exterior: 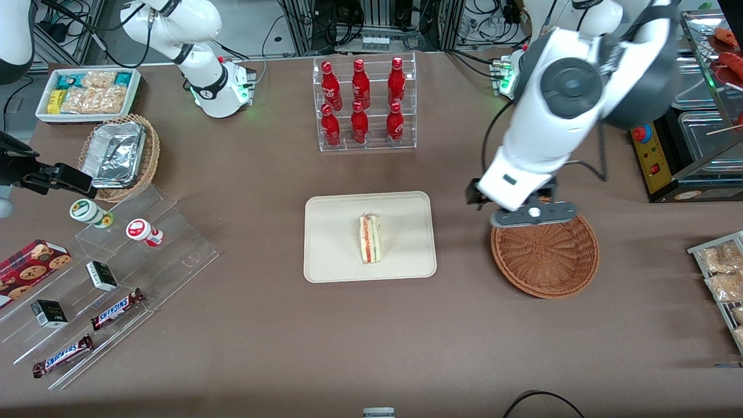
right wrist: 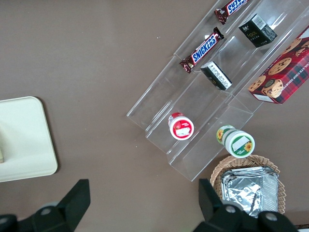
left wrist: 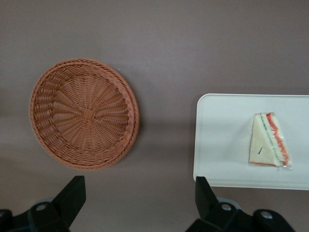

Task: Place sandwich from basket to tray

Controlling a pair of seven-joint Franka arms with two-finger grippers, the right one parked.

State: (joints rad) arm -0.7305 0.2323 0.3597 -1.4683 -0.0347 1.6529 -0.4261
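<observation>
1. My gripper (left wrist: 140, 203) hangs spread wide with nothing between its fingers, above the table and the rim of the wicker basket (exterior: 545, 255), whose bowl is bare.
2. If I drop from here, a finger could catch that rim and tip or shove the basket.
3. Farther out, toward the parked arm's end, the sandwich (exterior: 370, 238) already lies on the cream tray (exterior: 331, 232). Sweeping low that way could knock it over or push the tray.

A robot lab staged as a snack shop: brown desk (exterior: 244, 348), cola bottles (exterior: 362, 104), candy bars (exterior: 116, 309), cables (exterior: 400, 23).
</observation>
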